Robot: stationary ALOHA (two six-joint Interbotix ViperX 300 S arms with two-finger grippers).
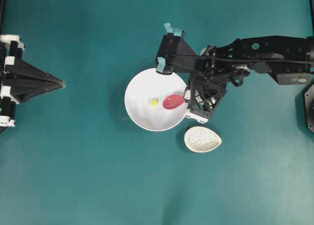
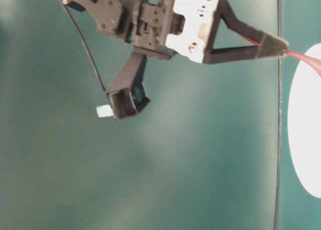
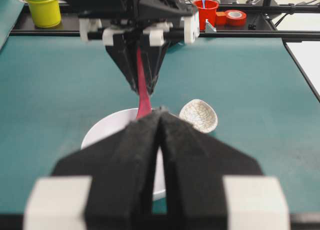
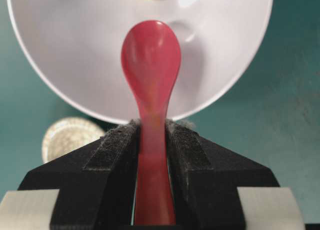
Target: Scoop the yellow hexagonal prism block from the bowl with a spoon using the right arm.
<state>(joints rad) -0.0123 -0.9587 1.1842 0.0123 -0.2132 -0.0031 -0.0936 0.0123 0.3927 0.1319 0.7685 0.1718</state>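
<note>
Item: scooping in progress, approach stage.

Right hand (image 4: 152,135): closed tight on the handle of the spoon (image 4: 151,64), pads pinching it from both sides; scoop leads out ahead, hollow side up.

Spoon: red-pink, scoop held over the inside of the bowl (image 1: 140,112), on the side nearer the arm.

Yellow hexagonal prism block (image 1: 154,102): lying on the bowl's floor near its middle, just beyond the spoon's tip, apart from it, not yet in the scoop.

Bowl: white, near the middle of the worktop (image 1: 73,176); small speckled dish (image 1: 202,139) just beside it.

Left hand (image 3: 160,115): fingers together, holding nothing, parked at the worktop's left edge.

Next move, as judged: lower the tip to the bowl floor, slide it under the block, then level and lift.
</note>
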